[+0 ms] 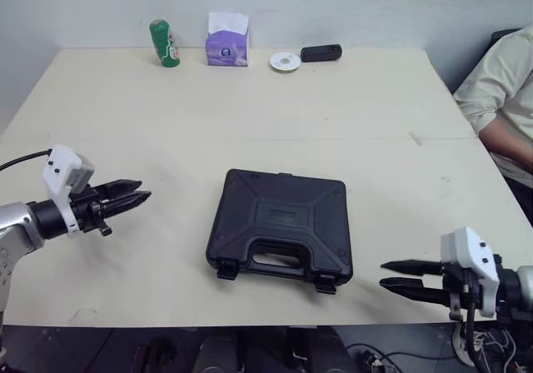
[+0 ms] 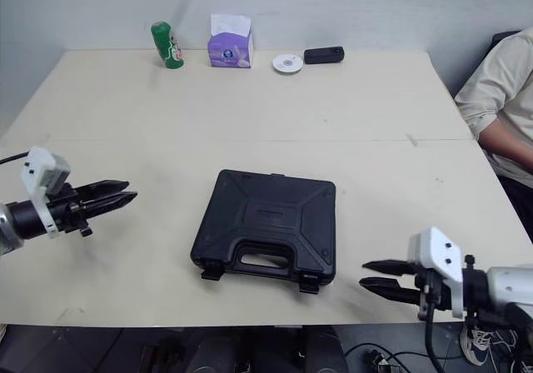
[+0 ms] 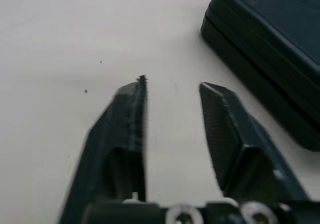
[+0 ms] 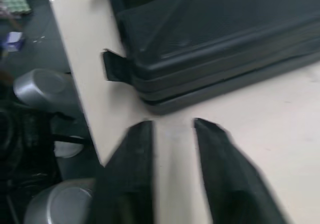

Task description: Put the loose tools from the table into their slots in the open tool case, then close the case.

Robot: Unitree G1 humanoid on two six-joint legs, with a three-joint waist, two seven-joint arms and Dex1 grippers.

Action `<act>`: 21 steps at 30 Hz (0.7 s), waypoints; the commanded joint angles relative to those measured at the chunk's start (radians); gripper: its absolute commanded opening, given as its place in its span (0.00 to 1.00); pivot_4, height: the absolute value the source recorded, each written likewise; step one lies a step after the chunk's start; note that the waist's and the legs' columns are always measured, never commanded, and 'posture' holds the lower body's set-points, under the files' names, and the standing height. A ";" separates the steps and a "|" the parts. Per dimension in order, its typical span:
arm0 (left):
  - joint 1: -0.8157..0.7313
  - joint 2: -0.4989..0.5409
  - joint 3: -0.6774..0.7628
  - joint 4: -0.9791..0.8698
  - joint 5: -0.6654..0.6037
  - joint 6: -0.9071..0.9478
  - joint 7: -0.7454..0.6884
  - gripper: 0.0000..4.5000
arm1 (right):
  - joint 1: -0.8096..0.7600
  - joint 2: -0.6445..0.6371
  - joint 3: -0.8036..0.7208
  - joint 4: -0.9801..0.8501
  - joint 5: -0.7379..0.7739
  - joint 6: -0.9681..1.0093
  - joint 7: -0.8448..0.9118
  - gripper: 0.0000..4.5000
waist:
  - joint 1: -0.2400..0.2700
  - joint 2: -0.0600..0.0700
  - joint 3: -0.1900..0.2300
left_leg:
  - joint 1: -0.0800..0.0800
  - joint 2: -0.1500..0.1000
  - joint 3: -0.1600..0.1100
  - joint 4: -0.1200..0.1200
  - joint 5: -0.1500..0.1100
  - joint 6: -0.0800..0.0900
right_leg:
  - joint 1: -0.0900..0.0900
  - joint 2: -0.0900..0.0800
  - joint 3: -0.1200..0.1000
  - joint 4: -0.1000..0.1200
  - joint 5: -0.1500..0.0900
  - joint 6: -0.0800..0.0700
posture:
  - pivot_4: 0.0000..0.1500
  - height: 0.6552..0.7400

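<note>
1. Black, with its lid down, the tool case (image 1: 281, 223) lies flat on the pale surface (image 1: 350, 115). It sits near the front edge, between my two arms, with its handle (image 1: 275, 250) turned toward me.
2. Two latches (image 1: 226, 270) stick out from the case's front edge. I cannot tell whether they are fastened.
3. My left fingers (image 1: 133, 191) hover to the left of the case, well apart from it and pointing toward it. From the head they look almost together, but the left wrist view shows a narrow gap between them.
4. My right fingers (image 1: 398, 266) hover just off the case's front right corner, near it without touching, and they are clearly spread apart.
5. Along the far edge stand a green can (image 1: 165, 43), a purple tissue box (image 1: 227, 42), a white disc (image 1: 285, 61) and a small black device (image 1: 321, 52).
6. A person (image 1: 508, 98) in a light shirt sits at the right side of the surface.
</note>
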 commanded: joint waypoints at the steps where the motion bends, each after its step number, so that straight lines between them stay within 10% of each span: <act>1: -0.136 -0.035 -0.145 0.114 0.088 -0.082 -0.025 0.02 | -0.029 0.012 0.113 -0.058 -0.015 0.003 0.001 0.00 | 0.005 -0.001 0.000 | 0.000 0.000 0.000 0.001 0.000 0.000 | 0.000 0.000 0.000 0.000 0.000 0.001 | 1.00 0.90; 21: -0.881 -0.471 -0.528 1.146 0.518 -0.644 -0.130 0.01 | -0.285 0.122 0.500 0.197 -0.333 -0.181 -0.025 0.00 | -0.001 -0.009 -0.001 | -0.008 -0.004 0.001 0.010 0.006 0.008 | -0.003 -0.002 -0.004 0.002 0.006 0.008 | 1.00 0.90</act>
